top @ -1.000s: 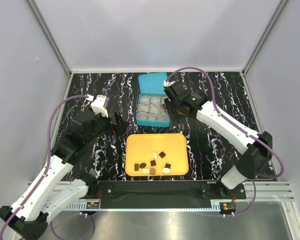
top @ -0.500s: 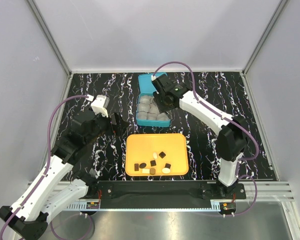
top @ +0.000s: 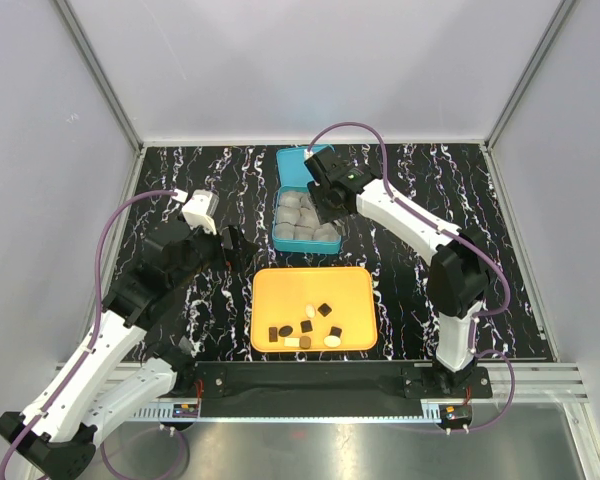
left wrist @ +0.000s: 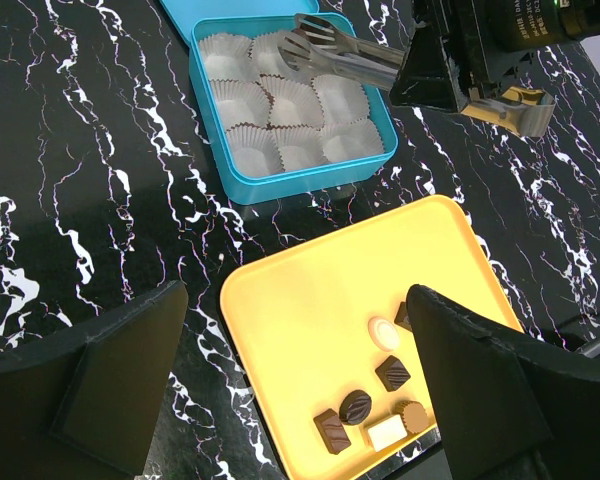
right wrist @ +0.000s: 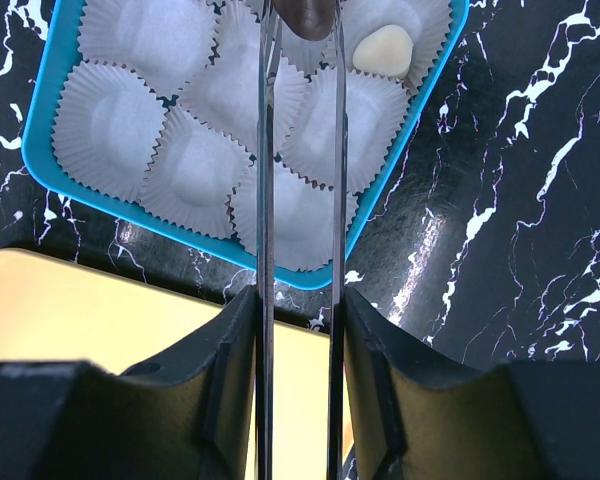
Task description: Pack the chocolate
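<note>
Several dark and cream chocolate pieces [top: 306,327] lie at the near end of the orange tray [top: 280,288]; the left wrist view shows them [left wrist: 356,407] too. My right gripper [right wrist: 298,300] is shut on metal tongs [right wrist: 265,200]. The tong tips hold one dark chocolate [right wrist: 305,15] over the back row of white paper cups in the blue box [right wrist: 420,130]. A cream chocolate [right wrist: 383,48] sits in the cup beside it. In the top view my right gripper [top: 330,195] hovers over the blue box [top: 300,165]. My left gripper [left wrist: 295,295] hangs open and empty above the bare table left of the blue box.
The blue box's open lid lies flat behind it on the black marbled table [top: 420,290]. The orange tray [left wrist: 310,300] sits just in front of the box. Grey walls with metal posts close the table on three sides.
My right arm has swung left from beside the box to above its paper cups, carrying the tongs and the dark piece. The left arm has stayed still.
</note>
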`<state>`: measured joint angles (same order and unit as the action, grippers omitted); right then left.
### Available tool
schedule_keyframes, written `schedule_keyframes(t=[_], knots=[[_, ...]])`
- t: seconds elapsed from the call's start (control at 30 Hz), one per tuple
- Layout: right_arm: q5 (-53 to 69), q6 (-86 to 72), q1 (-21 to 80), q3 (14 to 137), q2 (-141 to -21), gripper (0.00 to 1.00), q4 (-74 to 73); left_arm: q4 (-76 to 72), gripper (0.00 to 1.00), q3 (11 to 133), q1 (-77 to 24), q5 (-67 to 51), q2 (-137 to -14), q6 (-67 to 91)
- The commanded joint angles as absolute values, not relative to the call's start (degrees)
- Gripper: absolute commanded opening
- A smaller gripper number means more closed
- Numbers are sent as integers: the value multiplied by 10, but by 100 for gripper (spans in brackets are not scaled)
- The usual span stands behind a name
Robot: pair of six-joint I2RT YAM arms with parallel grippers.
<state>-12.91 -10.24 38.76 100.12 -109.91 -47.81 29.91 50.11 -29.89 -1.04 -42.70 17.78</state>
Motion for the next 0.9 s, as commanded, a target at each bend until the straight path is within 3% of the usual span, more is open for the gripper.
schedule_keyframes(t=[0.0, 0.6, 0.87], knots=[[-145, -97, 382, 1021, -1102, 43, -454, 273, 99, 501, -297, -4, -419, 168], [-139, -98, 383, 1059, -1091, 48, -490, 274, 99, 501, -297, -3, -418, 168], [-82, -100, 384, 990, -967, 48, -535, 274, 99, 499, -297, -3, -415, 166]])
